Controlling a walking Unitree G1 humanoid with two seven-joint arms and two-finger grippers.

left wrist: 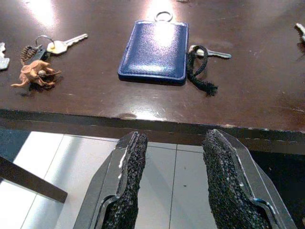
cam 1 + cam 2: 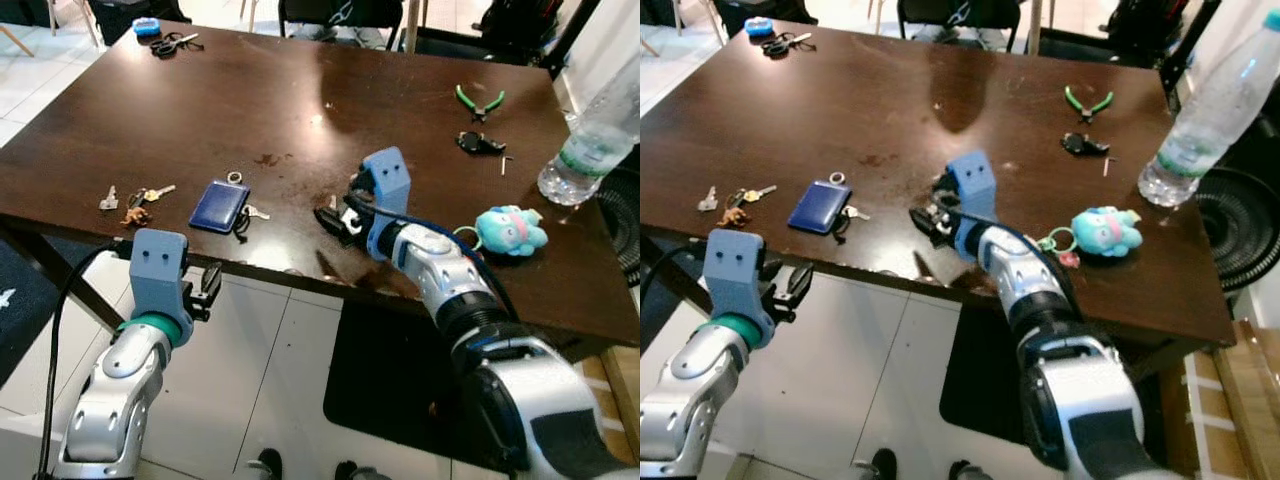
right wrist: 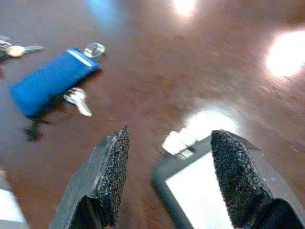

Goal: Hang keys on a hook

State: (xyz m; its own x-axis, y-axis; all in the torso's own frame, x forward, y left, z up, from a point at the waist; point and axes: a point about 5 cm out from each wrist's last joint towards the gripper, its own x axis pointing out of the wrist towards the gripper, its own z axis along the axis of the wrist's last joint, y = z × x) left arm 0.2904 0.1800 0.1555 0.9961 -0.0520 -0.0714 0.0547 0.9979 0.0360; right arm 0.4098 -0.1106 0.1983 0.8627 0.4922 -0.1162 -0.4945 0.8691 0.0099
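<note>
Keys lie in three spots on the bench (image 2: pixel 200 110), and we weigh which arm goes for which. The blue pouch (image 2: pixel 219 206) sits near the front edge with one key (image 2: pixel 256 212) and a black cord (image 1: pixel 200 71) at its side, the key's shank pointing toward our right gripper (image 2: pixel 335 222). Farther toward our left, a second bunch (image 2: pixel 145 197) carries a small brown charm (image 1: pixel 34 74).

Our right gripper hovers low over the bench with its fingers (image 3: pixel 113 174) spread wide, and a small dark-framed card (image 3: pixel 190 191) lies between them. From there the pouch and its key lie ahead and off to the robot's left, well apart from the fingertips.

Our left gripper (image 2: pixel 205 285) hangs just off the bench's front edge, fingers (image 1: pixel 131 181) spread and holding nothing. It looks ahead at the pouch, whose long axis runs away from the edge, ring (image 1: pixel 164 15) at the far end.

We judge the left arm nearer to these two bunches, but it must reach over the edge first. No hook can be made out anywhere.
</note>
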